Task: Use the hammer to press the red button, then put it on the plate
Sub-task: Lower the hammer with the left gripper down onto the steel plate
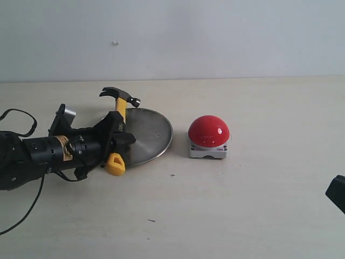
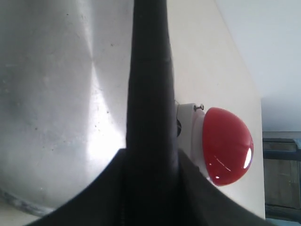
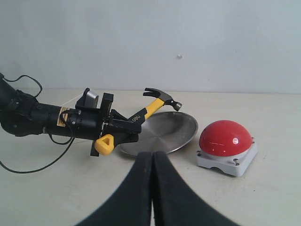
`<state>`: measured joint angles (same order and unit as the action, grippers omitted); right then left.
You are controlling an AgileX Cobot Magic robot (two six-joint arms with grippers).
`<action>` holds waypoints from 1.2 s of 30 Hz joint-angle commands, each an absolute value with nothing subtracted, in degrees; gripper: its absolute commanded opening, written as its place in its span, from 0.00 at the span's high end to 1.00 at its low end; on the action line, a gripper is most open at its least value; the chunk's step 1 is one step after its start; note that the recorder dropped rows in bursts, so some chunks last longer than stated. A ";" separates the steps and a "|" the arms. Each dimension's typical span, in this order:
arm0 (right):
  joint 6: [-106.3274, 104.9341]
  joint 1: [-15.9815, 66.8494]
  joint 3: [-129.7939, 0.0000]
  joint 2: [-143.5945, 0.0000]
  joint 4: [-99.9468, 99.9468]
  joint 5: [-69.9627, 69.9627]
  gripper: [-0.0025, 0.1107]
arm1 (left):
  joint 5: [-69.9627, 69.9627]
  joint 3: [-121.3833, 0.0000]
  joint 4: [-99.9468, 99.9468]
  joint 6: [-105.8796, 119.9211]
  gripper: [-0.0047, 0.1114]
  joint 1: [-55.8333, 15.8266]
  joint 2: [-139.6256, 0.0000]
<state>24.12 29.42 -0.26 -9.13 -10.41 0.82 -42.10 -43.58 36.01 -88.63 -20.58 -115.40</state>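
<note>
So the left end effector (image 1: 119, 133) is pinching the hammer (image 1: 122, 110) around the middle of its handle. It hangs over the left edge of the plate (image 1: 152, 131), dark claw head pointing to the far side and the yellow end with the triangular hole sticking out on the near side. The red button (image 1: 208, 131) sits just right of the plate, apart from it. Can't tell from this whether it's been pressed yet. Biggest worry: if the hammer gets let go right here, it's only over the rim, and that plate is shallow, shiny, slightly scuffed metal, so a head-heavy tool could tip off the lip or skate across and clatter onto the table (image 1: 242, 210). It probably needs to come further right first. If the press is yet to come, the button is a glossy round dome, so a small metal head could glance off the curve, and its light grey squarish base might skid on the smooth pale table. The rubbery yellow-and-black handle should at least grip well. The right end effector (image 3: 152, 158) is pressed together with nothing in it, parked at the near right.
</note>
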 commanded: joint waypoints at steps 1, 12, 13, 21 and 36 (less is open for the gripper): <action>24.03 29.25 0.00 -8.81 -10.60 0.77 0.98 | -45.72 -45.72 35.69 -87.59 0.96 -20.72 -115.62; 24.03 29.25 0.00 -8.81 -10.60 0.77 0.98 | -43.22 -46.21 36.02 -87.64 0.96 -20.72 -115.71; 24.03 29.25 0.00 -8.81 -10.60 0.77 0.98 | -42.32 -46.54 36.01 -87.87 0.96 -20.72 -115.71; 24.03 29.25 0.00 -8.81 -10.60 0.77 0.98 | -42.39 -48.41 41.09 -88.33 0.96 -20.72 -115.71; 24.03 29.25 0.00 -8.81 -10.60 0.77 0.98 | -34.93 -48.97 43.66 -90.42 0.96 -21.55 -115.71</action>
